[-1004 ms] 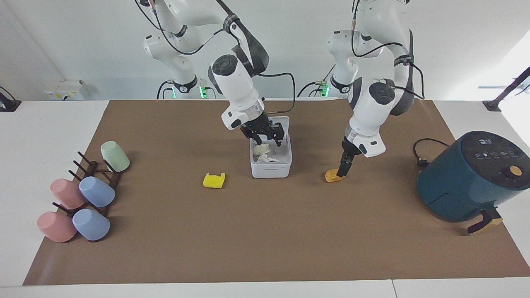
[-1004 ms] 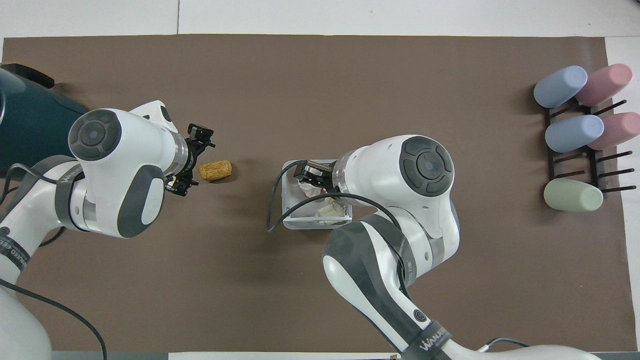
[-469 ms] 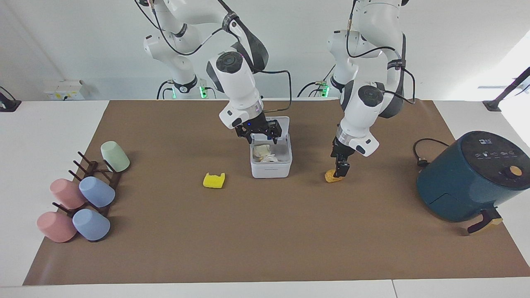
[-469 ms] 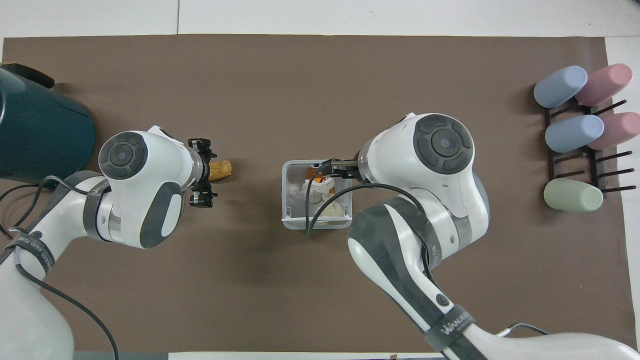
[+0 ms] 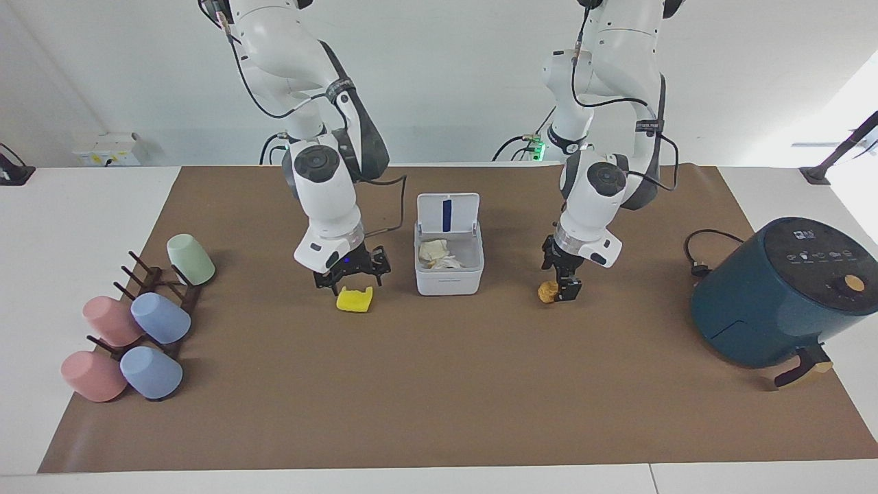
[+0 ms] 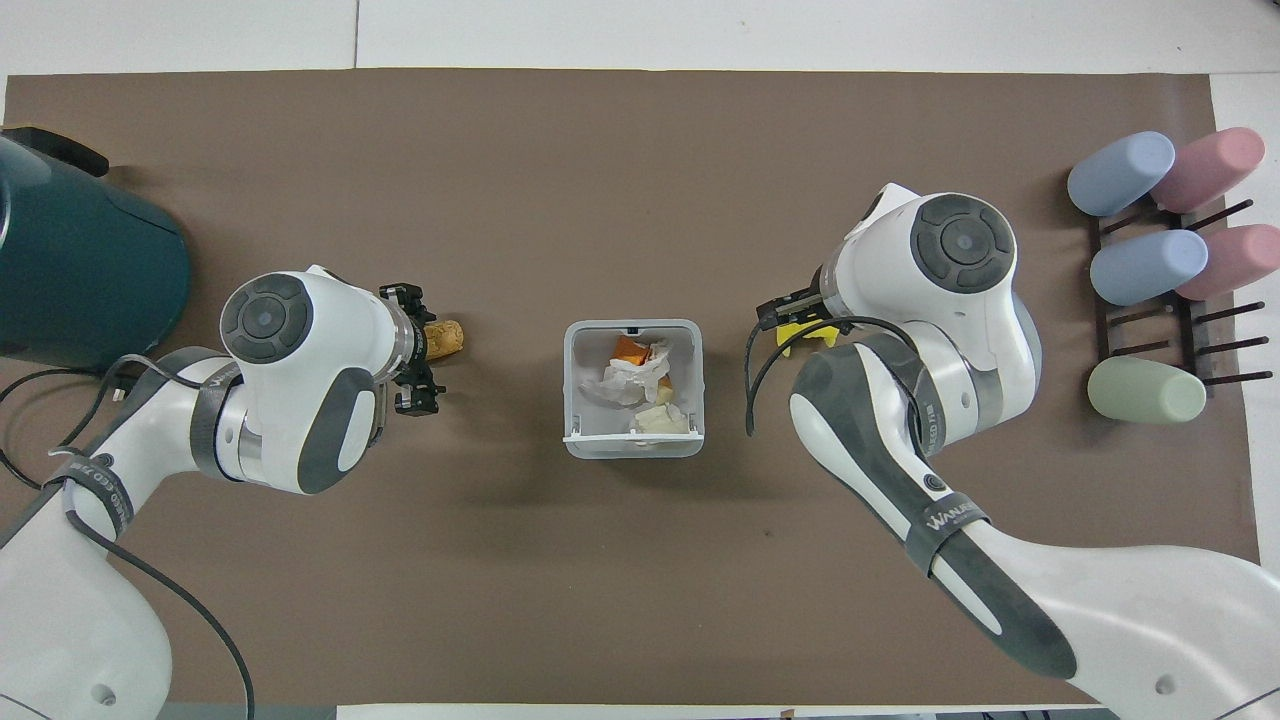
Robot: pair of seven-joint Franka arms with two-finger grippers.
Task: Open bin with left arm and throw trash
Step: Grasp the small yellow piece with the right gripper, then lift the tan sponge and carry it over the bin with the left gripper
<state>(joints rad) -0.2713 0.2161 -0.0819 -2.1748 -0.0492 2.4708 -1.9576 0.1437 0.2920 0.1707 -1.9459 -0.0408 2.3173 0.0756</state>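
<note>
The white bin [image 5: 449,282] [image 6: 572,392] stands mid-table with its lid [image 5: 431,208] up, showing a blue strip. Crumpled white tissue [image 5: 439,252] [image 6: 628,383] lies inside, with an orange scrap [image 6: 629,349] beside it. The golden-brown lump [image 5: 546,292] [image 6: 446,336] lies on the mat toward the left arm's end. My left gripper [image 5: 564,287] [image 6: 425,347] is low right beside it, open, its fingers spread either side of it. The yellow notched piece [image 5: 354,300] [image 6: 803,334] lies toward the right arm's end. My right gripper [image 5: 350,278] [image 6: 790,322] hangs open just over it.
A dark-teal air fryer [image 5: 775,295] [image 6: 80,270] with its cable [image 5: 699,264] stands at the left arm's end. At the right arm's end, a dark rack holds several pastel cups [image 5: 159,319] [image 6: 1145,268]. A brown mat [image 5: 439,398] covers the table.
My right gripper has left the bin and swung over to the yellow piece. The left gripper has turned and dropped closer around the lump. The bin's inside now shows fully.
</note>
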